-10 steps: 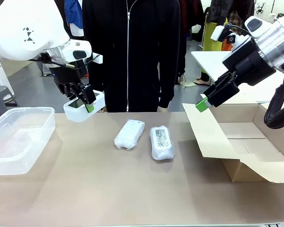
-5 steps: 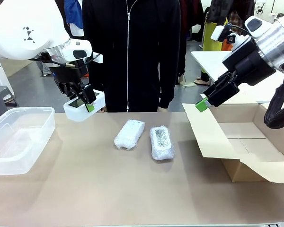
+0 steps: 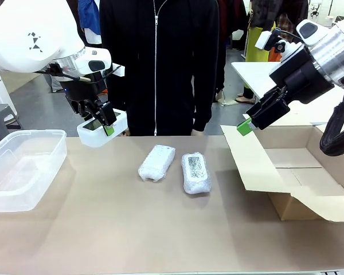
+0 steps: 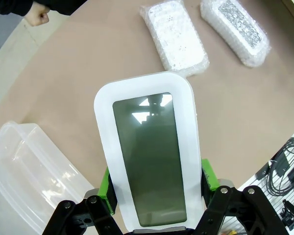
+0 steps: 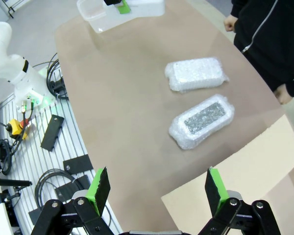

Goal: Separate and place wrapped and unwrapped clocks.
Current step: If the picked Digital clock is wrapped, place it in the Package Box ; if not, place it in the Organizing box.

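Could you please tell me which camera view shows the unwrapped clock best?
The left wrist view: the unwrapped clock faces it, screen plain, held by the left gripper. Front view: small, partly covered. Right wrist view: a far sliver.

Three clock-sized items in all: two wrapped and one unwrapped. Of the two bubble-wrap bundles, one is a plain whitish bundle (image 3: 157, 162) and one is a bundle with a dark speckled panel (image 3: 196, 172); what the plain one holds is hard to tell through the wrap. One bare white clock (image 4: 148, 152) with a grey-green screen. One clear plastic tub (image 3: 53, 153). One open cardboard box (image 3: 249, 159). One brown surface (image 3: 132, 226). Two robot claws, a left claw (image 3: 103, 122) and a right claw (image 5: 157, 183), each with two green-padded fingers. One person (image 3: 160, 63) in a dark zipped jacket.
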Tool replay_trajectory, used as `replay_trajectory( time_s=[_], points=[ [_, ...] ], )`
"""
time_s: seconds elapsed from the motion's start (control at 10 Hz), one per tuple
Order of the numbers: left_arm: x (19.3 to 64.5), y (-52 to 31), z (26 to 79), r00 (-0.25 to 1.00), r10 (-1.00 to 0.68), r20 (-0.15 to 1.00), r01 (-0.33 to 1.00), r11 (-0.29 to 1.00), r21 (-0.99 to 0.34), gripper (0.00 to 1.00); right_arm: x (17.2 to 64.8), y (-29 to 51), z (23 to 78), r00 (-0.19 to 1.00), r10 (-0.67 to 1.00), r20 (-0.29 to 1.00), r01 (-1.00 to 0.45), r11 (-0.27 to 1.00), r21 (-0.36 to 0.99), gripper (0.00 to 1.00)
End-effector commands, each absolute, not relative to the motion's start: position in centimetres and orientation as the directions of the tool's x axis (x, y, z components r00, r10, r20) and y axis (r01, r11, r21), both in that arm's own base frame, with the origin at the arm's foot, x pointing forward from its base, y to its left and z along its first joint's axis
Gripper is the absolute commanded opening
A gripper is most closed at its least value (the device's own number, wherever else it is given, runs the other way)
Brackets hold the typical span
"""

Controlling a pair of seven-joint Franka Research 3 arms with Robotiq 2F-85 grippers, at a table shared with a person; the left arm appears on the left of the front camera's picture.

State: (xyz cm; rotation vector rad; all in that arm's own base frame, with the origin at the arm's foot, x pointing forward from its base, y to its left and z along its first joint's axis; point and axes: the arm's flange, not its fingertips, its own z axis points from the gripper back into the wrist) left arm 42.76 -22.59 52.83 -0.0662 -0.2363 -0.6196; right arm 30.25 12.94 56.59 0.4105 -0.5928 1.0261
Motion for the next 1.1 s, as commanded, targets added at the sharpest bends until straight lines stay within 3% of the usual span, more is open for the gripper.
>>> replay_trajectory(
  time_s=[0.0, 0.6, 0.8, 1.0],
  points=[
    [42.8, -22.6, 52.8, 0.788, -0.567, 0.239, 0.582, 0.813, 0.009, 0.8, 30.2, 12.8, 56.5, 0.39, 0.671, 0.631, -0.884, 0.464, 0.053, 1.0],
    [37.2, -5.6, 57.9, 0.92, -0.118, 0.373, 0.125, 0.992, 0.004, 0.8, 30.2, 12.8, 56.5, 0.39, 0.671, 0.631, -0.884, 0.464, 0.053, 1.0],
    [37.5, -0.8, 55.5, 0.929, -0.023, 0.368, 0.023, 1.0, 0.003, 0.8, 30.2, 12.8, 56.5, 0.39, 0.671, 0.631, -0.884, 0.464, 0.053, 1.0],
    [38.3, 2.7, 53.0, 0.939, -0.027, 0.344, 0.024, 1.0, 0.014, 0.8, 30.2, 12.8, 56.5, 0.39, 0.671, 0.631, -0.884, 0.464, 0.053, 1.0]
  ],
)
